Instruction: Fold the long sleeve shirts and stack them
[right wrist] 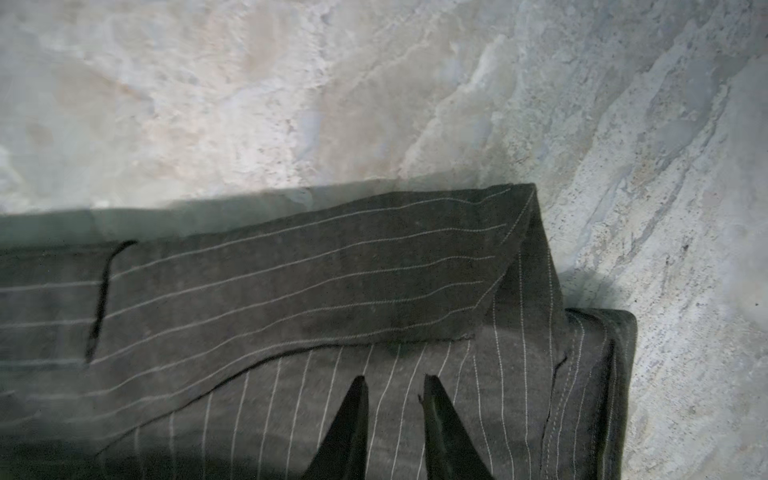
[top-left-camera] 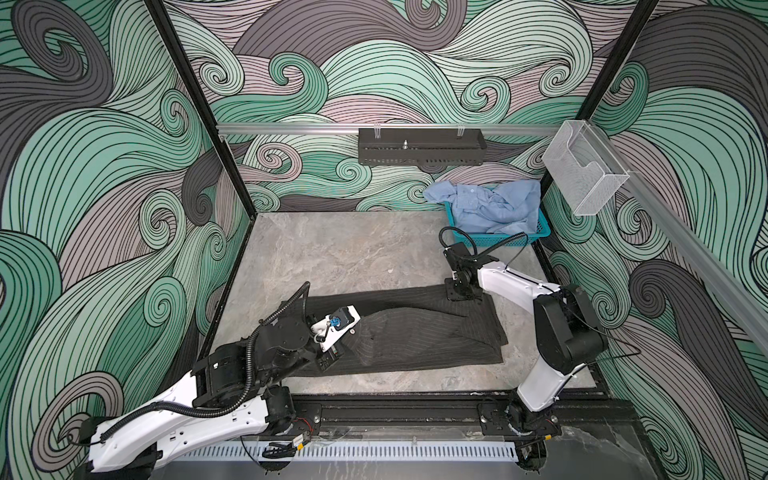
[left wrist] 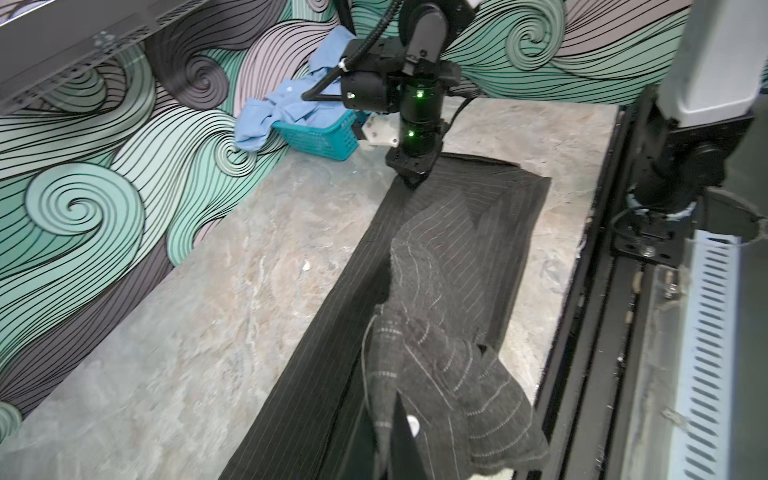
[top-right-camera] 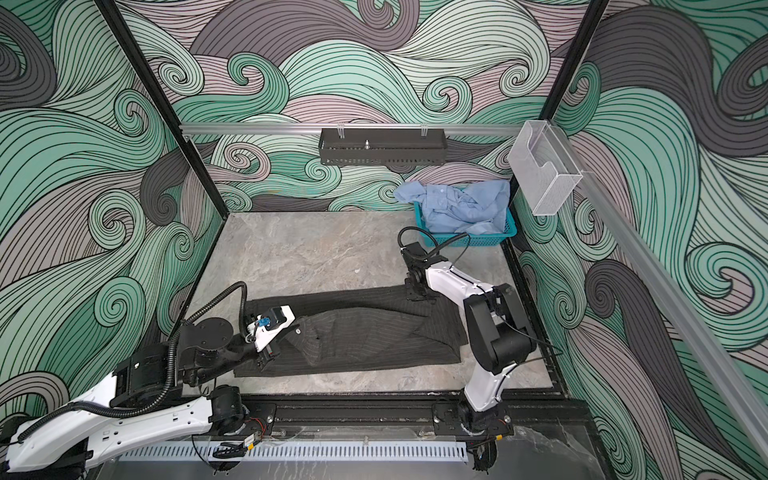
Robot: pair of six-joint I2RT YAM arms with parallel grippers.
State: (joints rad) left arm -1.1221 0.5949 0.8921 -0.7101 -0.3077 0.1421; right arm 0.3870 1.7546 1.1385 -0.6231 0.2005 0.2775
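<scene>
The dark pinstriped long sleeve shirt lies as a long band across the front of the marble table. My left gripper is shut on a bunched part of its left end, lifting the cloth high. Over the shirt's far right corner, my right gripper points down. Its fingertips stand slightly apart on flat striped cloth. The light blue long sleeve shirt lies crumpled in the teal basket at the back right.
A black perforated tray hangs on the back rail. A clear plastic box is mounted on the right rail. A black rail borders the table's front edge, with both arm bases on it.
</scene>
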